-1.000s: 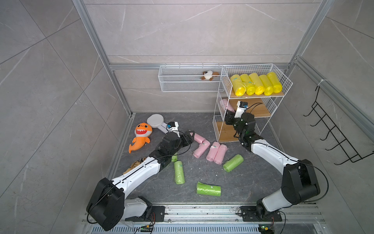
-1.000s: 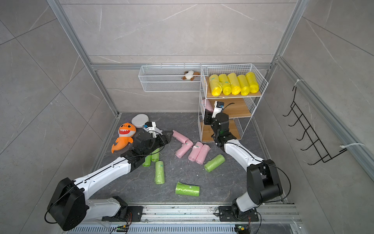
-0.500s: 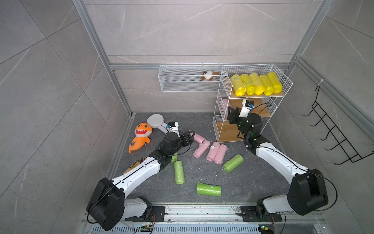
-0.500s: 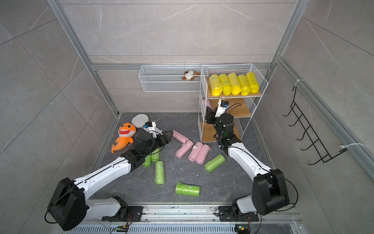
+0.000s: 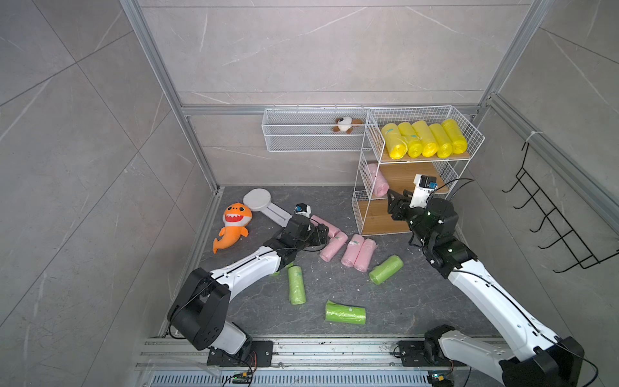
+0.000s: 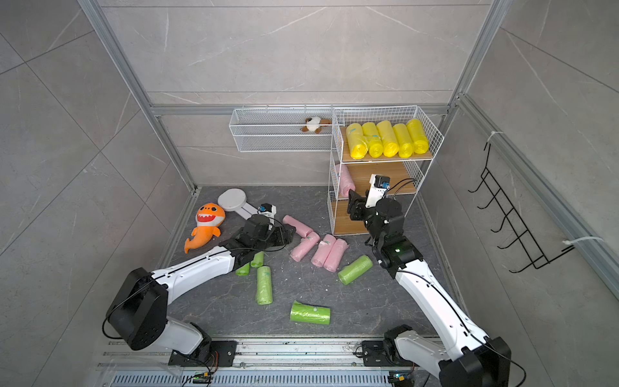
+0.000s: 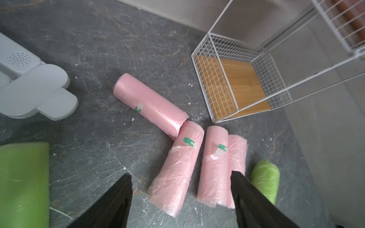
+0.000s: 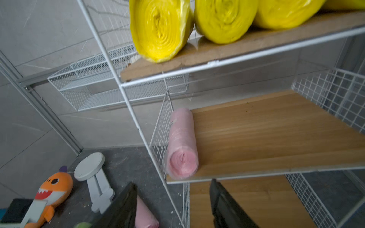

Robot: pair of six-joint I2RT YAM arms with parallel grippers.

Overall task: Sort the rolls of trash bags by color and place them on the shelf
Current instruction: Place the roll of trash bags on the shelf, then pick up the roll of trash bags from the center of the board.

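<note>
The shelf (image 5: 415, 167) stands at the back right. Several yellow rolls of trash bags (image 5: 422, 139) lie on its top tier. One pink roll (image 8: 182, 144) lies at the left end of the middle tier. My right gripper (image 8: 173, 183) hangs open and empty just in front of that tier's edge, seen in a top view as the right gripper (image 5: 393, 201). Several pink rolls (image 7: 175, 167) lie together on the floor. My left gripper (image 7: 180, 175) is open above them, holding nothing. Several green rolls (image 5: 296, 284) lie scattered nearer the front.
An orange shark plush (image 5: 232, 226) and a white stool (image 5: 264, 204) lie at the back left of the floor. A long white wire basket (image 5: 315, 134) with a small plush (image 5: 345, 124) hangs on the back wall. A black hook rack (image 5: 552, 221) is on the right wall.
My right gripper has opened and drawn back from the middle tier, leaving the pink roll lying there. The left arm has moved lower.
</note>
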